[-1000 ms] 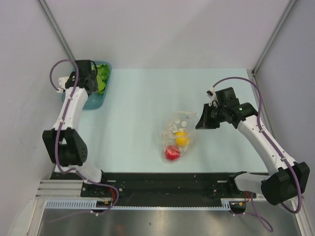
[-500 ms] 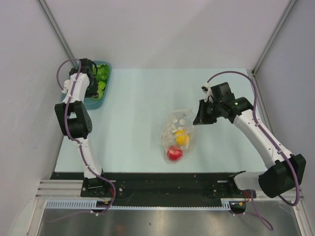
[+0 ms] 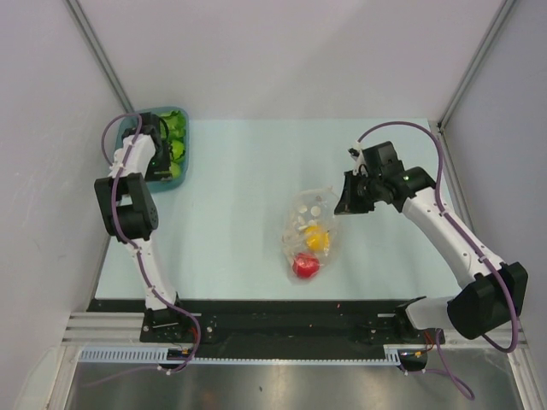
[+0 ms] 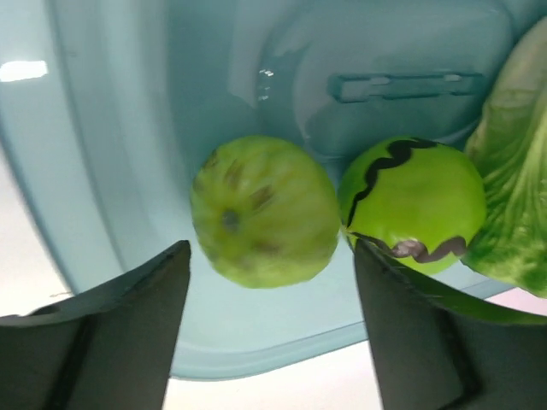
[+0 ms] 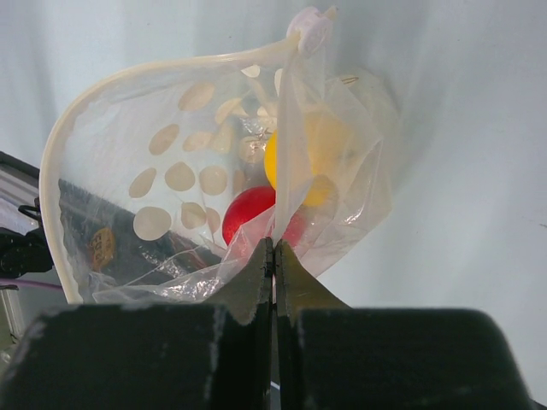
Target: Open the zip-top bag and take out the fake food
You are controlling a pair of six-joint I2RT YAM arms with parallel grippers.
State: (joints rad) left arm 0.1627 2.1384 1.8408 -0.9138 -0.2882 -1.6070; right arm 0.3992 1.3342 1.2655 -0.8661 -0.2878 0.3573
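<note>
The zip-top bag [image 3: 309,224], clear with white dots, lies mid-table with its mouth held open. My right gripper [image 3: 346,202] is shut on the bag's edge [image 5: 286,184], pinching the thin plastic between its closed fingertips [image 5: 273,246]. Inside the bag sit fake food pieces: a round yellow fruit [image 5: 301,152] [image 3: 315,240] and a red piece [image 5: 250,213] [image 3: 305,266]. My left gripper [image 3: 164,152] [image 4: 269,256] hangs open over the teal tray [image 4: 111,171], gripping nothing. Below it in the tray lie a round green fruit [image 4: 261,212], a second green piece with a dark wavy line [image 4: 414,201], and a lettuce leaf [image 4: 513,162].
The teal tray [image 3: 181,175] sits at the far left corner of the pale blue table [image 3: 231,222]. White walls with metal posts enclose the table on three sides. A black rail [image 3: 282,312] runs along the near edge by the arm bases.
The left arm has reached down to the tray, its gripper staying over the green pieces. The right gripper, still pinching the bag's edge, has shifted slightly left and back.
</note>
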